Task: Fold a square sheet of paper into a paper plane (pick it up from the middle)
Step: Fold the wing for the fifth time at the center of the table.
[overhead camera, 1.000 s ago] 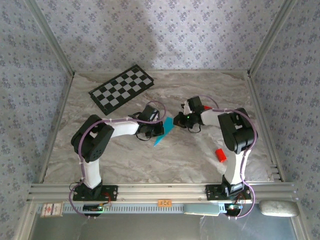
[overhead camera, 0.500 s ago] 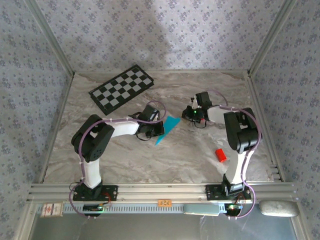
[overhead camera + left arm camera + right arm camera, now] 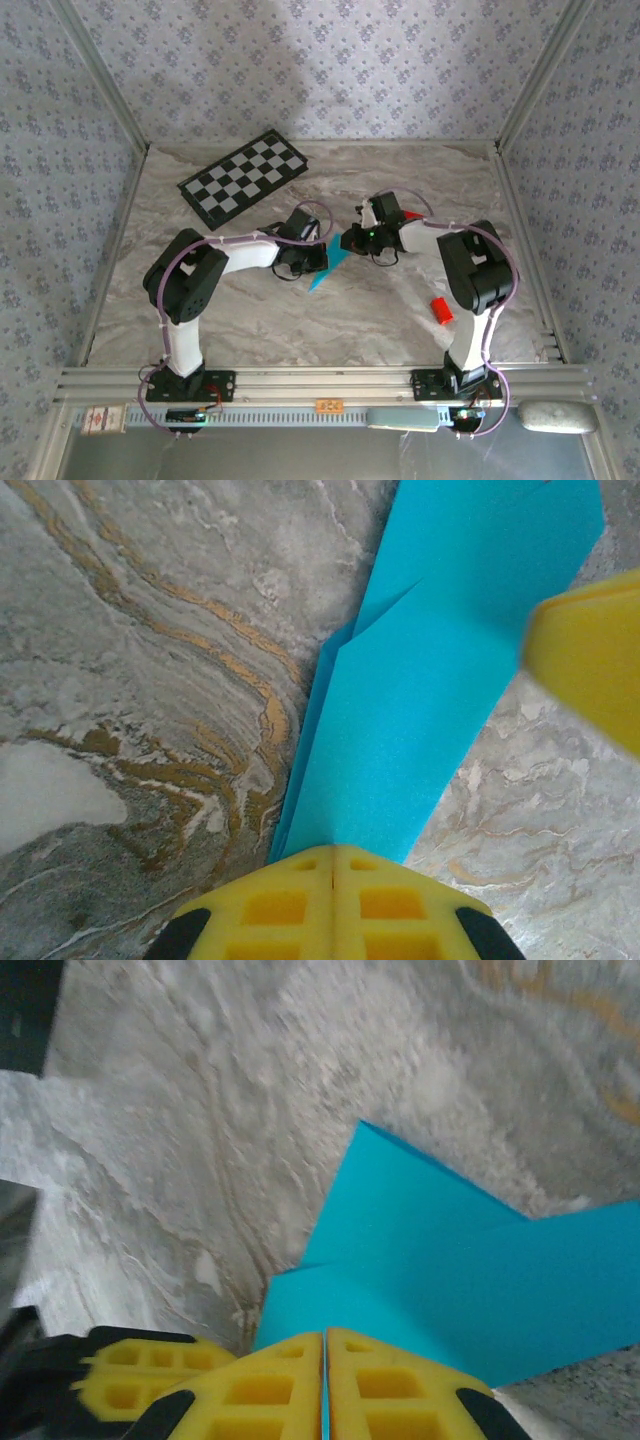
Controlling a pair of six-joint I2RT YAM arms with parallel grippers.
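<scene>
Both grippers closed at the cyan paper, mid-table.

The square sheet of paper (image 3: 440,670), partly folded, lies near the centre of the marble table (image 3: 380,320). The left gripper (image 3: 334,852), pads pressed together, has its tips on the sheet's narrow end at its 9 o'clock side; a pinch cannot be confirmed. The right gripper (image 3: 325,1338), at 1 o'clock, is shut over the sheet, with cyan visible in the seam. The checkered board (image 3: 243,178) sits at 10 o'clock and the red block (image 3: 441,310) at 4 o'clock, both well apart from the sheet.
</scene>
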